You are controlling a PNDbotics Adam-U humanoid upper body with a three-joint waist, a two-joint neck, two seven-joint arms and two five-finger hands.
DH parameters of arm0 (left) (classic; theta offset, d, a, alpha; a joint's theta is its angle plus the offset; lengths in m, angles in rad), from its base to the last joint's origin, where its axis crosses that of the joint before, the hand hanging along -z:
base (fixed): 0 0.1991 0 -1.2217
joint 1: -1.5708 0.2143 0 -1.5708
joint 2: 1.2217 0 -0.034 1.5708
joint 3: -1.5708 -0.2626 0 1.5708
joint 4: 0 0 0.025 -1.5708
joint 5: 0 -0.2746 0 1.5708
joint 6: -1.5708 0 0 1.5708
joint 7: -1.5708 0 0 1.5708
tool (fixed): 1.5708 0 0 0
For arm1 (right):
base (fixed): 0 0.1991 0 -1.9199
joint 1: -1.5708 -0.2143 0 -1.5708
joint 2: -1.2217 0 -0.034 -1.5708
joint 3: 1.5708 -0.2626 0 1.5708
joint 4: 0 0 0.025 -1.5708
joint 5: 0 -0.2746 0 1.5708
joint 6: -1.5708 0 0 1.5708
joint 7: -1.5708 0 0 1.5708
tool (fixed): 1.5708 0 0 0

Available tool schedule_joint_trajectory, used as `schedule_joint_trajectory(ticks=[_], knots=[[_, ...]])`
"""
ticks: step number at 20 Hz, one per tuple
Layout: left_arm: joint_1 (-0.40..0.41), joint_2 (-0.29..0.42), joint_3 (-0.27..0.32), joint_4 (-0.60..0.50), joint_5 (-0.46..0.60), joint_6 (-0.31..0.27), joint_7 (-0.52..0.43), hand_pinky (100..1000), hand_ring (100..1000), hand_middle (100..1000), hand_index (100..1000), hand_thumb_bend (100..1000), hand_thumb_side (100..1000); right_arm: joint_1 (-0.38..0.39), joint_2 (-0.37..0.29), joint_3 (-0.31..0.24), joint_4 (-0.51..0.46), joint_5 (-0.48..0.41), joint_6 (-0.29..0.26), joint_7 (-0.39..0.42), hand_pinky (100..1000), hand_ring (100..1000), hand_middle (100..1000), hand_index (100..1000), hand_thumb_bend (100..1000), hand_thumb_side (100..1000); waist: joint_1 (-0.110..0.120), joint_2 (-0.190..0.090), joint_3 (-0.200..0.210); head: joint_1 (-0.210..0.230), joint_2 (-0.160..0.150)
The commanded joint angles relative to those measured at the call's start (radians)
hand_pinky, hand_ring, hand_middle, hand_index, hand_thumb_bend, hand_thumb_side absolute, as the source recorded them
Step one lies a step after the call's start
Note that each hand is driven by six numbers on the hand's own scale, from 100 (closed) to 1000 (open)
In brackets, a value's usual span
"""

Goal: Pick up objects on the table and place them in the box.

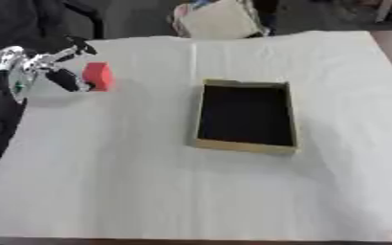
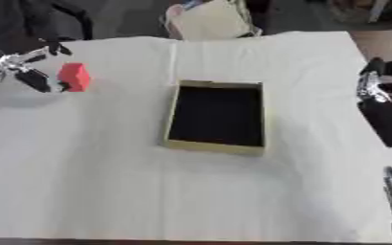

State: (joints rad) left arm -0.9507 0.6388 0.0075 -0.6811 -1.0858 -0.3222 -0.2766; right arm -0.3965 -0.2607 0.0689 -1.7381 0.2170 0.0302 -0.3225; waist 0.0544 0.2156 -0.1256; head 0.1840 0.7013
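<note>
The worktop (image 1: 149, 191) is covered with a white cloth. An open cardboard box (image 1: 246, 145) with a dark interior sits near the centre, slightly toward three o'clock; nothing can be made out inside it.

A red block (image 1: 99, 76) is at about ten o'clock from the box, well apart from it, near the worktop's left edge. The left robot hand (image 1: 61, 67) comes in from the left side at that same ten o'clock position. Its fingers are spread apart: one dark fingertip reaches above and behind the block, another lies low against the block's left face. The block sits in the gap between them, at the hand's three o'clock. The block rests on the cloth.

The right robot hand (image 2: 382, 103) shows at the right edge, at three o'clock from the box, well apart from it, holding nothing. Its fingers stand partly open.
</note>
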Motion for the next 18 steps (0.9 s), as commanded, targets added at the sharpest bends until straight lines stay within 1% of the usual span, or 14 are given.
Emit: schedule_joint_trajectory(ticks=[1, 13, 18], knots=[[-0.015, 0.019, 0.013, -0.003, -0.017, 0.008, 0.032, 833, 860, 841, 908, 365, 271, -0.018, -0.023, 0.000, -0.021, -0.009, -0.004, -0.003, 576, 714, 551, 862, 100, 448, 0.001, -0.013, -0.003, 0.006, -0.011], [-0.011, 0.009, 0.021, 0.015, -0.060, 0.031, 0.097, 831, 860, 840, 907, 335, 245, -0.026, -0.026, 0.003, -0.023, -0.018, -0.007, -0.002, 576, 714, 551, 862, 100, 451, 0.008, 0.004, -0.022, 0.011, -0.018], [-0.005, 0.004, 0.022, 0.027, -0.065, 0.029, 0.095, 817, 825, 810, 902, 316, 226, -0.028, -0.026, 0.003, -0.024, -0.018, -0.008, -0.001, 577, 715, 550, 862, 100, 451, 0.009, 0.007, -0.025, 0.010, -0.019]])
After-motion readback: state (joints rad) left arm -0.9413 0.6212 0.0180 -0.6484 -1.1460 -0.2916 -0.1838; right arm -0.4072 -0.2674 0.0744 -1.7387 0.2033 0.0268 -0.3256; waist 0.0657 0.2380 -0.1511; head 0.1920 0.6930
